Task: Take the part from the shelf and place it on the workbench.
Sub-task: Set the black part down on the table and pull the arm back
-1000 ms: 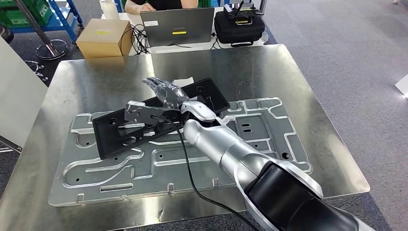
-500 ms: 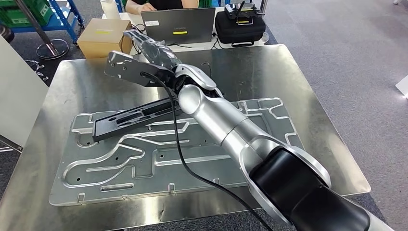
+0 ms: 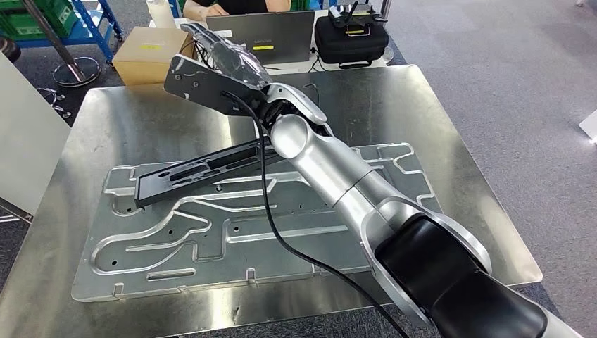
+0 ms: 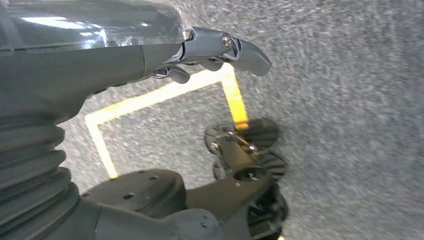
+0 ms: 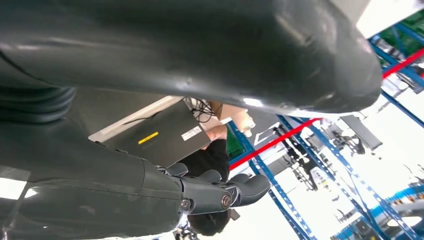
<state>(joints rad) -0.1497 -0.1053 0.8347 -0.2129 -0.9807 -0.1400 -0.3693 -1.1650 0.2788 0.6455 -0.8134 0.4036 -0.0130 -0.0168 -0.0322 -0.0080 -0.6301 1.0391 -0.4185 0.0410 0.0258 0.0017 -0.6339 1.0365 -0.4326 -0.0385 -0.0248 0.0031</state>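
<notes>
Item: long black flat moulded plastic part (image 3: 200, 171), lying tilted across the large embossed silver metal plate (image 3: 211, 243) on the shiny steel worktop (image 3: 450, 141). Right hand (image 3: 222, 60): we are seeing it raised above the worktop's far edge, fingers stretched out and holding nothing. Left hand (image 4: 220, 47): hanging over grey floor, fingers stretched out, nothing held. Risks we are noting: the black cable (image 3: 271, 218) trailing from the right arm is hanging just above the part and could snag or drag it; the arm is passing near the grey laptop (image 3: 260, 36) and could knock it
</notes>
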